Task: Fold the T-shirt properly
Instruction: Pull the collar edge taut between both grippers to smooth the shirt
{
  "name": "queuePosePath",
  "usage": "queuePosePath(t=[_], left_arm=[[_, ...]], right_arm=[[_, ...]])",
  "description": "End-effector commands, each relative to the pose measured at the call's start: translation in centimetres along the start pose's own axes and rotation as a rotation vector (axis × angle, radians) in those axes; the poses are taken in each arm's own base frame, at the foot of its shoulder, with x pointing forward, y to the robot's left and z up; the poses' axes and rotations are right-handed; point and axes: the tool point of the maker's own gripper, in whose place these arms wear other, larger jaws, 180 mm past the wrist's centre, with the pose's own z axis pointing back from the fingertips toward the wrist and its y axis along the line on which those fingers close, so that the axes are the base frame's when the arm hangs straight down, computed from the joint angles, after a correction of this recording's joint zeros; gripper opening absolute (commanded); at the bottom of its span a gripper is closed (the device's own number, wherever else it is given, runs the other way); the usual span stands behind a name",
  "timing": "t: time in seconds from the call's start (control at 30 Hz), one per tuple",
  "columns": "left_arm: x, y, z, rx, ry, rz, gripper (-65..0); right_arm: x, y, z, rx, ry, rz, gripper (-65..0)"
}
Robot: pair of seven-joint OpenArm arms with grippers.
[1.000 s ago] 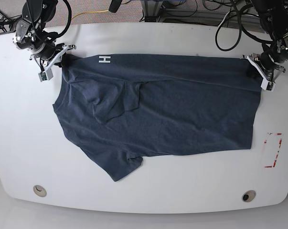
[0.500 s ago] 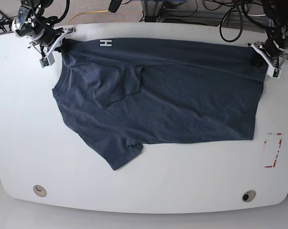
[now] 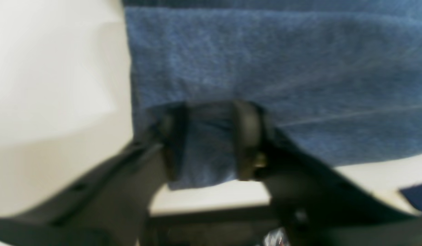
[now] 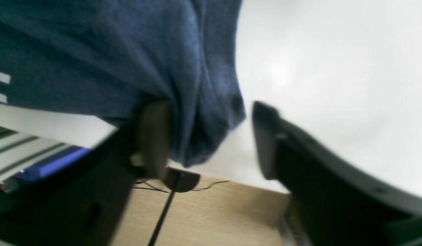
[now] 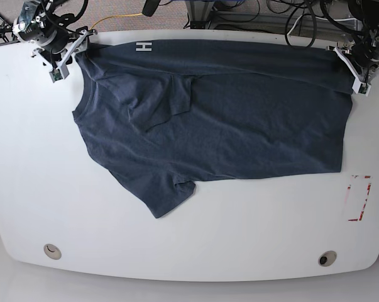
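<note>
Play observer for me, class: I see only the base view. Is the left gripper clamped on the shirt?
Observer: No. The left wrist view shows the left gripper partly open, with a fold of the shirt edge loose between its fingers.
Operator: And the right gripper?
Observer: The right gripper is open. Its jaws stand wide apart, and the cloth hangs against one finger only.

The white surface (image 5: 32,163) carries a dark blue T-shirt (image 5: 227,126), spread flat between the two end effectors, its top edge running from the right end effector (image 5: 62,55) to the left end effector (image 5: 357,70). One sleeve (image 5: 167,198) points toward the near edge. A red-marked patch (image 5: 359,198) lies below the left end effector.
</note>
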Motion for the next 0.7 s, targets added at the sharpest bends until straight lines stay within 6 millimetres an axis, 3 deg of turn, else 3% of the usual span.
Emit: queuePosePath(t=[0.0, 0.03, 0.1, 0.27, 0.53, 0.67], left_arm=[[-0.3, 0.5, 0.7, 0.041, 0.040, -0.030, -33.1], [0.1, 0.4, 1.0, 0.047, 0.034, -0.040, -31.8], [0.5, 0.4, 1.5, 0.057, 0.033, -0.056, -31.4], [1.6, 0.2, 2.2, 0.074, 0.028, -0.090, -31.4], [3.4, 0.2, 3.4, 0.105, -0.022, -0.130, -31.2], [4.5, 0.1, 3.5, 0.101, -0.055, -0.130, -31.2]], right_arm=[[2.1, 0.2, 1.2, -0.019, -0.070, 0.035, -17.3], [2.2, 0.5, 1.4, -0.020, -0.075, 0.039, -12.8], [2.6, 0.7, 1.7, -0.024, -0.088, 0.047, -9.8], [3.4, 0.6, 1.9, -0.032, -0.108, 0.057, -9.7], [4.3, -1.5, 2.7, -0.092, -0.145, 0.029, -9.7], [7.2, -2.0, 2.7, -0.103, -0.215, 0.038, -9.7]])
